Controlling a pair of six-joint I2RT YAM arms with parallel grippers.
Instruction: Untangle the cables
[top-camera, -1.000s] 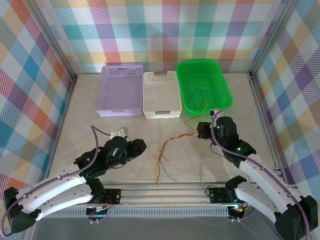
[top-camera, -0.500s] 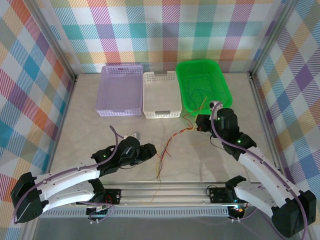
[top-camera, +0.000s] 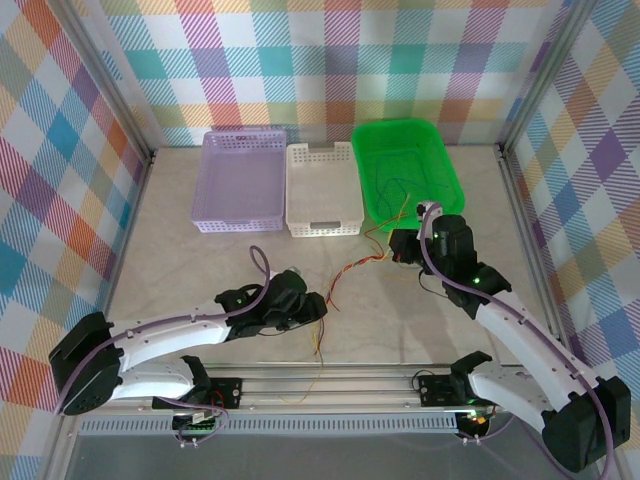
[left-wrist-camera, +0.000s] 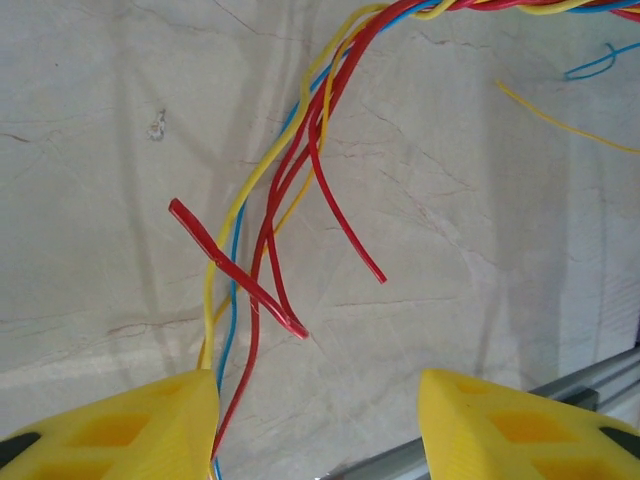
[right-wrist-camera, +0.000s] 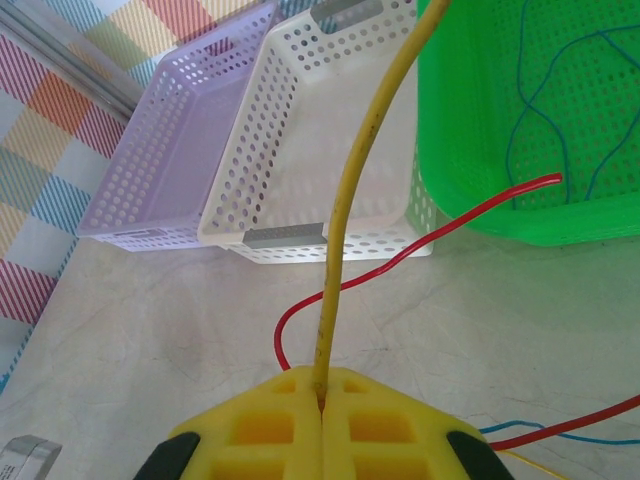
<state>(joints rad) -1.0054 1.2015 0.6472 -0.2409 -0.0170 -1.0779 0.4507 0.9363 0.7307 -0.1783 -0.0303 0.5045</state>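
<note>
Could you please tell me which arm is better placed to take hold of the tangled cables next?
Left: the left gripper hangs open over the cables; the right gripper is shut on the yellow wire.

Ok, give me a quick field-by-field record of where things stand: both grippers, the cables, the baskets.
left gripper: open, over the loose ends of the cables, gripping nothing
right gripper: shut on yellow cable
cables: red, yellow and blue strands twisted together, running between the two grippers
green basket: back right, holds thin blue wires
white basket: back middle, beside the green one
purple basket: back left
</note>
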